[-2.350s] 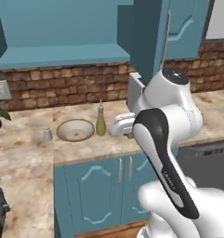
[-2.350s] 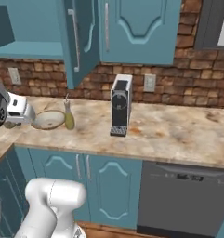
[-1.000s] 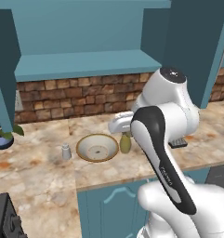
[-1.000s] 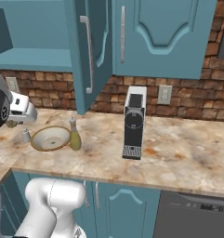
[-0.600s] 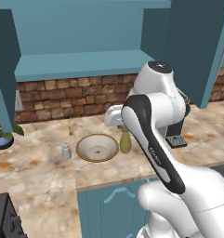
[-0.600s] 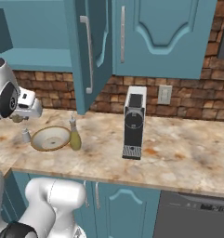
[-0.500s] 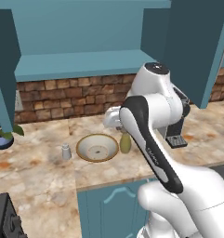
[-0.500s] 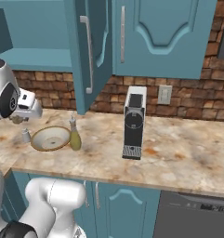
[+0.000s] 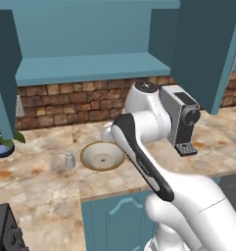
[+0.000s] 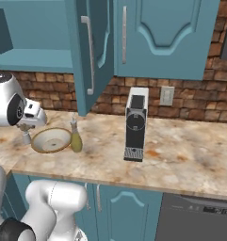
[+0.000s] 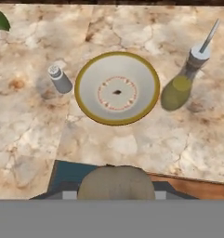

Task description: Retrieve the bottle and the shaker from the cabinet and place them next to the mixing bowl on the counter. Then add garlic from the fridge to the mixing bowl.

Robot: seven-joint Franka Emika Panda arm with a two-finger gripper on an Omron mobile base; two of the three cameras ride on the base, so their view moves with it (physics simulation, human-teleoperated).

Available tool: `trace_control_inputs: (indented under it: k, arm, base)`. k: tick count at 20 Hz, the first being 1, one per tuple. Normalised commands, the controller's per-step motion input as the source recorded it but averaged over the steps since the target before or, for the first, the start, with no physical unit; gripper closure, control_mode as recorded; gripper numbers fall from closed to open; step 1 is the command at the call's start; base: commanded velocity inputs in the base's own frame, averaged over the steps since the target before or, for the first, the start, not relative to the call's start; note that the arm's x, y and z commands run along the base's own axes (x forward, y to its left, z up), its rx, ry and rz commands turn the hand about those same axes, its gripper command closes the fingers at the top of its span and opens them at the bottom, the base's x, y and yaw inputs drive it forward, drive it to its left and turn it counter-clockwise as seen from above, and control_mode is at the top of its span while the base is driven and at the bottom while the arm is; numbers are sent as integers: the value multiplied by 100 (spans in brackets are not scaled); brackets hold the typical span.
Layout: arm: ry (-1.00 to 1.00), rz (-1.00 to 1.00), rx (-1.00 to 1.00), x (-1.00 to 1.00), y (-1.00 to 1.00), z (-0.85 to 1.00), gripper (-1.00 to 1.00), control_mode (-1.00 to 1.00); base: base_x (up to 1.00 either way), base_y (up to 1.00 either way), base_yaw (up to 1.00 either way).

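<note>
While my gripper [image 11: 116, 186] grasps the garlic [image 11: 116, 182] above the counter [image 11: 187, 139] edge, the mixing bowl [image 11: 117, 88] sits between shaker [image 11: 60, 79] and bottle [image 11: 183, 81].

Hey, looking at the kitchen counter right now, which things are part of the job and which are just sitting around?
Part of the job:
- bottle, right of the bowl
- shaker, left of the bowl
- mixing bowl
- garlic, held in the gripper
- cabinet, open
- counter

Just sitting around:
- coffee machine
- potted plant
</note>
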Motion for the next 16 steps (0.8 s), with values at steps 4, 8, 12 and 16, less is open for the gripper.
trace_control_inputs:
  k: [4,8,12,16]
  arm:
    - [10,-6,0,61,13,-35,100,-100]
    - [4,-3,0,53,28,-33,100,-100]
    - [5,-3,0,43,29,-59,100,-100]
    - [1,0,0,27,2,-39,100,-100]
  base:
    - [0,0,0]
    - [0,0,0]
    - [0,0,0]
    - [0,0,0]
